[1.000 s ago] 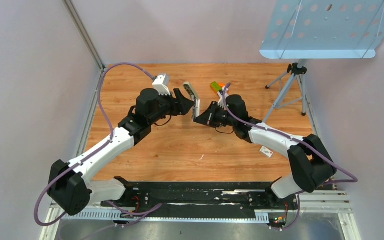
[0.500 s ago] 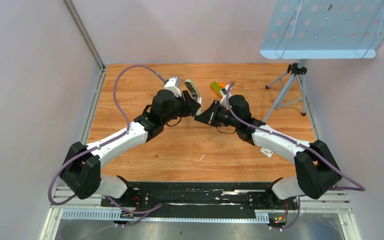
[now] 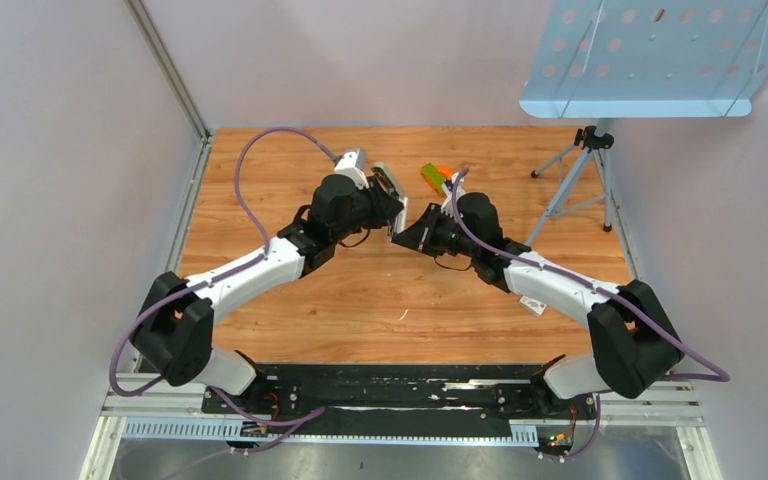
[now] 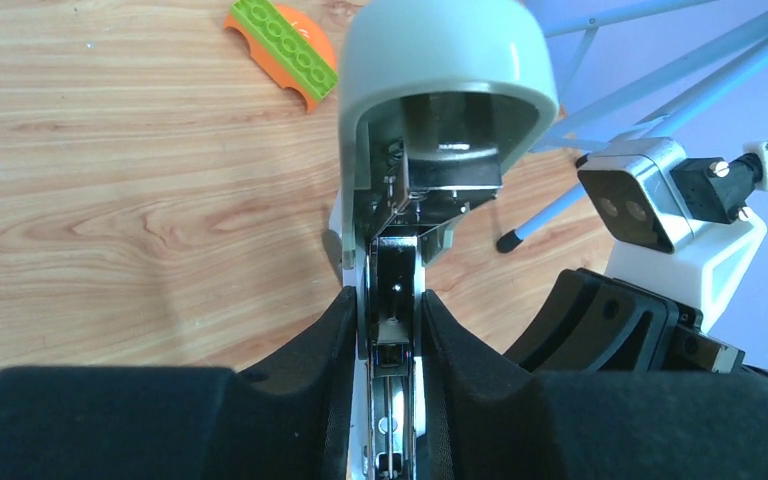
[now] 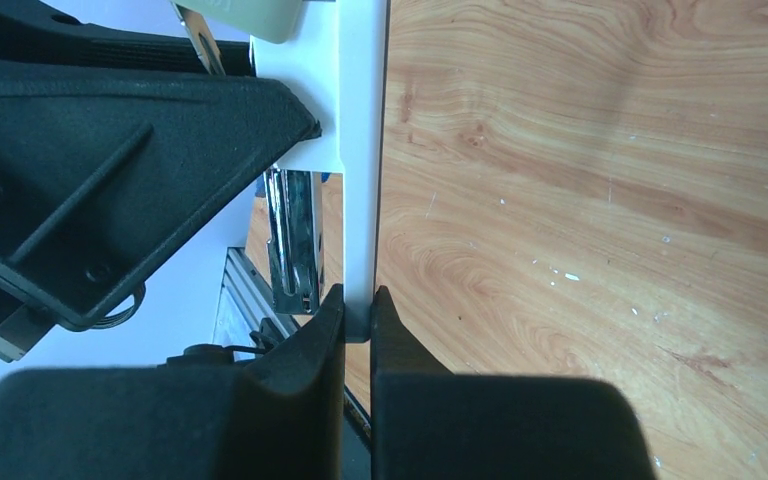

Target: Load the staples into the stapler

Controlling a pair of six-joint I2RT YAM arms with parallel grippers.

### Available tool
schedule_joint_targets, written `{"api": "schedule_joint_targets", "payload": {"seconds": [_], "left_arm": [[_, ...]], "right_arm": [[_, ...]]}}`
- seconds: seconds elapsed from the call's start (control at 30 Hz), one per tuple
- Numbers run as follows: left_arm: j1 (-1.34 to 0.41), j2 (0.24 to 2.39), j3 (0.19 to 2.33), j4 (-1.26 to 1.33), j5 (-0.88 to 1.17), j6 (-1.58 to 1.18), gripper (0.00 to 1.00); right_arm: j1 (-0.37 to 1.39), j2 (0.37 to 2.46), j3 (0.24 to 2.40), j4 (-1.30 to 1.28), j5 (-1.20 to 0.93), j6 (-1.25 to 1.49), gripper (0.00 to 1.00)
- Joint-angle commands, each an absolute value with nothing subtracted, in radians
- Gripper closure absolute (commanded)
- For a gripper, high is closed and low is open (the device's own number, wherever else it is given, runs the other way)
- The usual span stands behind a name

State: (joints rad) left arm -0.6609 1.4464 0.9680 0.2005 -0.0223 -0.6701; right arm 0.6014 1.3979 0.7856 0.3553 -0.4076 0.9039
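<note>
Right end effector point(image 5: 358, 300) clamps the open stapler point(image 4: 447, 70) by its base; left end effector point(image 4: 385, 305) pinches the magazine point(image 4: 396, 265), steadying it for loading.

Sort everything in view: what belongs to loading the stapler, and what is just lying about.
Job: open pale grey-green plastic stapler with metal magazine; left gripper and right gripper, both sets of jaws clamped on it. No staples visible.
Lying about: green-and-orange toy brick; blue perforated metal stand on a tripod; small white scrap.
</note>
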Motion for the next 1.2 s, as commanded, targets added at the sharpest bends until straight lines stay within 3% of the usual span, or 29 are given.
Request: {"api": "schedule_joint_targets", "payload": {"seconds": [0.0, 0.07, 0.2, 0.33, 0.47, 0.83, 1.17], "left_arm": [[-0.666, 1.478, 0.994, 0.228, -0.031, -0.675, 0.93], [-0.666, 1.488, 0.996, 0.225, -0.039, -0.665, 0.99], [-0.667, 1.518, 1.011, 0.196, -0.077, -0.653, 1.00], [-0.667, 1.561, 1.025, 0.142, -0.169, -0.673, 1.00], [-0.675, 1.640, 1.047, 0.096, -0.292, -0.719, 1.00], [-0.687, 1.879, 1.200, 0.140, -0.420, -0.726, 1.00], [-0.693, 2.021, 1.281, 0.099, -0.483, -0.762, 0.97]], "right_arm": [[0.615, 1.382, 0.775, 0.364, -0.416, 0.876, 0.91], [0.615, 1.376, 0.772, 0.328, -0.404, 0.863, 0.80], [0.612, 1.325, 0.733, 0.242, -0.362, 0.822, 0.54], [0.601, 1.224, 0.678, 0.129, -0.298, 0.781, 0.42], [0.597, 1.073, 0.650, -0.020, -0.182, 0.735, 0.01], [0.596, 0.718, 0.591, -0.265, 0.073, 0.694, 0.00], [0.596, 0.644, 0.597, -0.313, 0.139, 0.659, 0.00]]}}
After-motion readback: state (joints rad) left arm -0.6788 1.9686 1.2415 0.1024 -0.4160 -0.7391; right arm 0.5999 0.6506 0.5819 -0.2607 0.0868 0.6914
